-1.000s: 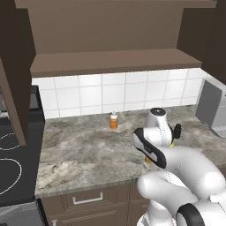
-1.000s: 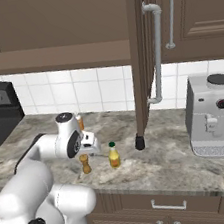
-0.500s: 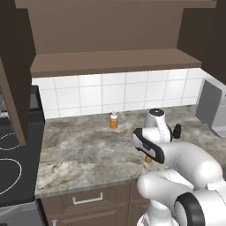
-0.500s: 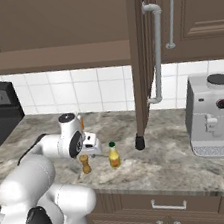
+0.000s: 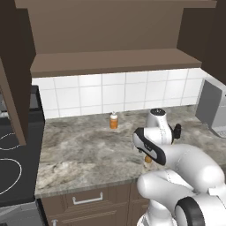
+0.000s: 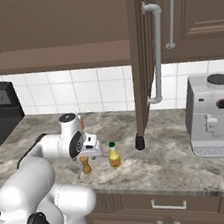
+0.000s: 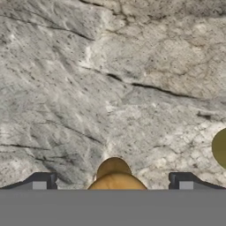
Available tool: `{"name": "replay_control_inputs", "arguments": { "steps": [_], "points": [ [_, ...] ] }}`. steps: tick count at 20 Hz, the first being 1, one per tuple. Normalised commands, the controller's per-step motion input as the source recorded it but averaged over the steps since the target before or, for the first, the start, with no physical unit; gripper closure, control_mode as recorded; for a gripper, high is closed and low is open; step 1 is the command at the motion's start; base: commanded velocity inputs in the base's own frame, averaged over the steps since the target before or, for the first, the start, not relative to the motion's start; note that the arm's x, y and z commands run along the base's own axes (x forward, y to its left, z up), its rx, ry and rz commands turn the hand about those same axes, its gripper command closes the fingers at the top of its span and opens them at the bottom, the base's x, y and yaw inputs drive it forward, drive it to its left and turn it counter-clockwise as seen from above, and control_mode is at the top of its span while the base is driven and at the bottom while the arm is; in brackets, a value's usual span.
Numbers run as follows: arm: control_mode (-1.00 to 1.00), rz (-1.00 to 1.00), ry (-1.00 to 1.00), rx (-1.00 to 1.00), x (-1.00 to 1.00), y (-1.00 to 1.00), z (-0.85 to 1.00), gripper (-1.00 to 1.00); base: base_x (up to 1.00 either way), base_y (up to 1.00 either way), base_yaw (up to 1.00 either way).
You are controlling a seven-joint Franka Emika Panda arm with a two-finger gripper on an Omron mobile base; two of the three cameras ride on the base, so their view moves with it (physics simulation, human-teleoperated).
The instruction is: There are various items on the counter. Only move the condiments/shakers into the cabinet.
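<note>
While the gripper [image 7: 112,183] hangs over the grey-brown marbled stone tabletop [image 6: 181,160] with jaws spread wide, the small brown wooden turned shaker [image 7: 114,174] stands between its fingertips (ungrasped). Just beside it stands the slim yellow squeeze bottle with dark green cap [image 6: 113,155]; the small black shaker [image 6: 139,141] sits below the cabinet door.

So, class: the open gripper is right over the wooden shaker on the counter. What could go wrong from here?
1. The brown wooden shaker is small and rounded between the open gripper fingertips; closing off-centre could tip it or let it slip.
2. The yellow squeeze bottle stands close beside it; a sideways move might knock it over.
3. Lifting towards the cabinet shelf, the load could catch the open door or the shelf's front edge.
</note>
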Motion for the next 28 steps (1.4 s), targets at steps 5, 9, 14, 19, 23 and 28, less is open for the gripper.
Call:
{"name": "replay_control_inputs", "arguments": {
  "steps": [5,9,14,19,23,28],
  "points": [
    [-1.0,0.0,0.0,0.0,0.0,0.0,0.0,-1.0,0.0,0.0,0.0],
    [-1.0,0.0,0.0,0.0,0.0,0.0,0.0,-1.0,0.0,0.0,0.0],
    [-1.0,0.0,0.0,0.0,0.0,0.0,0.0,1.0,0.0,0.0,0.0],
    [-1.0,-0.01,-0.04,0.0,0.0,0.0,0.11,1.0,0.0,0.0,0.0],
    [-1.0,-0.03,-0.37,0.0,-0.19,0.0,0.94,1.0,0.0,0.0,0.0],
    [-1.0,0.0,-0.39,0.01,-0.21,0.05,1.0,1.0,0.0,0.0,0.0]
  ]
}}
